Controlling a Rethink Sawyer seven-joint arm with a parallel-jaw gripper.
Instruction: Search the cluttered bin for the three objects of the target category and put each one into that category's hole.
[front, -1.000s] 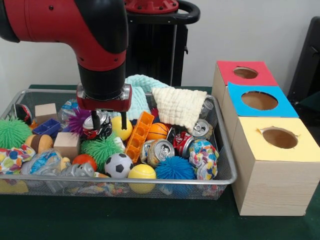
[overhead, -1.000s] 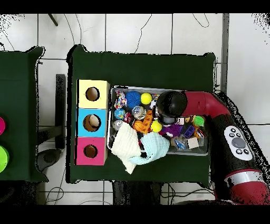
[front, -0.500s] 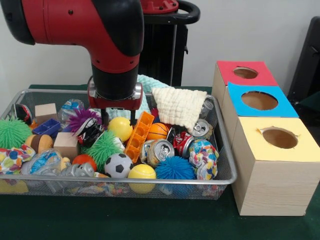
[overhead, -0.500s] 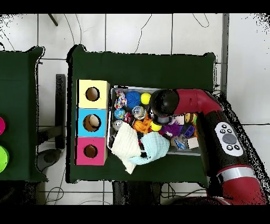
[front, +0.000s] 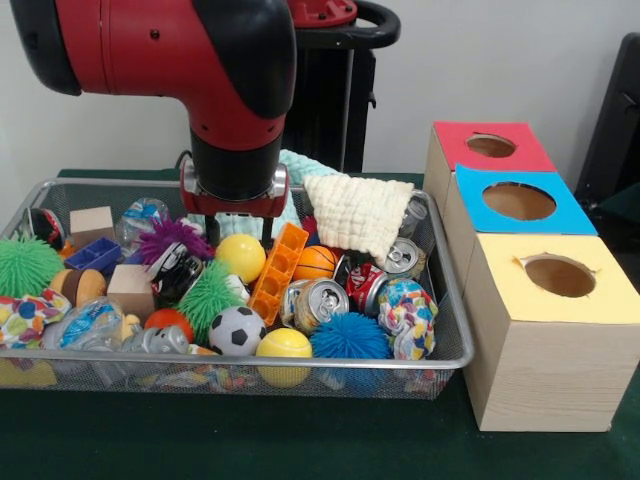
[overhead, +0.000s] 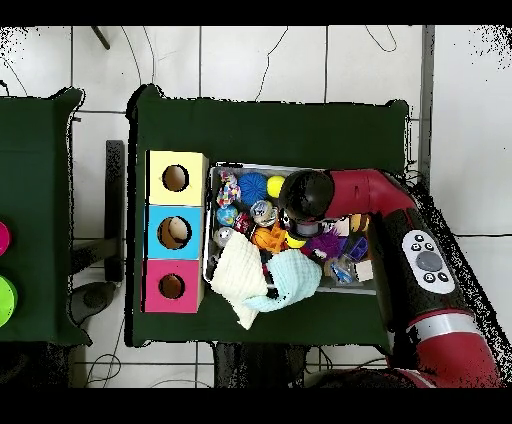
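The red and black arm (front: 190, 60) enters from the upper left of the front view, bends at a thick elbow and drops straight down into the wire bin (front: 440, 300). Its gripper (front: 240, 232) hangs over the back middle of the bin, directly above a yellow ball (front: 241, 256); the two thin fingers (front: 267, 230) point down on either side of the ball's top, set apart at about the ball's width. Whether they touch the ball cannot be told from either view. In the overhead view the wrist covers the gripper and most of the ball.

From the gripper, in the front view: an orange grid block (front: 279, 270) leans just beside it at 4 o'clock, with a small basketball (front: 317, 262) past that. A purple spiky ball (front: 168, 238) lies at 9 o'clock, a green spiky ball (front: 208, 296) at 7 o'clock and a soccer ball (front: 236, 330) at 6 o'clock near the front wall. A second yellow ball (front: 284, 345) sits beside the soccer ball. Crushed cans (front: 320, 303) lie at 4 o'clock. A cream cloth (front: 360, 214) drapes over the back rim at 3 o'clock, with a pale blue cloth (front: 298, 180) behind the wrist.

Well apart to the right stand three boxes with round holes: red top (front: 490, 147), blue top (front: 518, 201) and yellow top (front: 560, 276).
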